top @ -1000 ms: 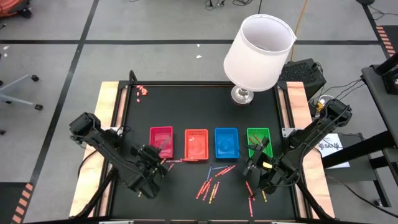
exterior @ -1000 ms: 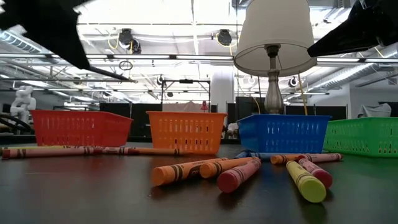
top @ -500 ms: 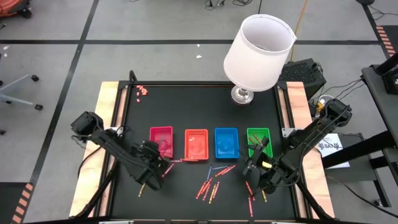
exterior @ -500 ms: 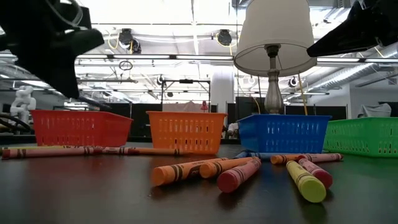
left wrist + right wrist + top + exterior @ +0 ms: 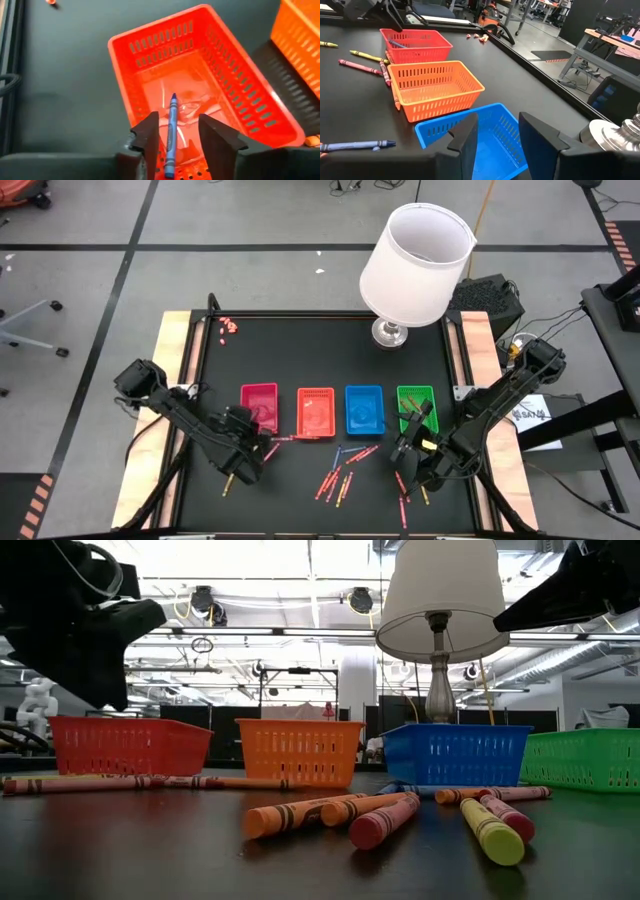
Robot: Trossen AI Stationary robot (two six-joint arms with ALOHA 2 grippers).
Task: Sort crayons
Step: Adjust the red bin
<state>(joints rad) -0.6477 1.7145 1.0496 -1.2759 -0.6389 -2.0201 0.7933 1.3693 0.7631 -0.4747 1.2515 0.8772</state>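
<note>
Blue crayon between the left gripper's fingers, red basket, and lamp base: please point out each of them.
blue crayon (image 5: 171, 131), left wrist view, middle of its wrapper.
red basket (image 5: 150, 41), left wrist view, far wall.
lamp base (image 5: 387, 332), high view, its metal foot.

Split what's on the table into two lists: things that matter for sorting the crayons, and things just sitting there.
Part of the job:
- loose crayons
- blue crayon between the open left gripper fingers, over the red tray
- orange tray, blue tray, green tray
- right gripper, open, above the blue tray

Just lying about:
- lamp
- pink bits at the far corner
</note>
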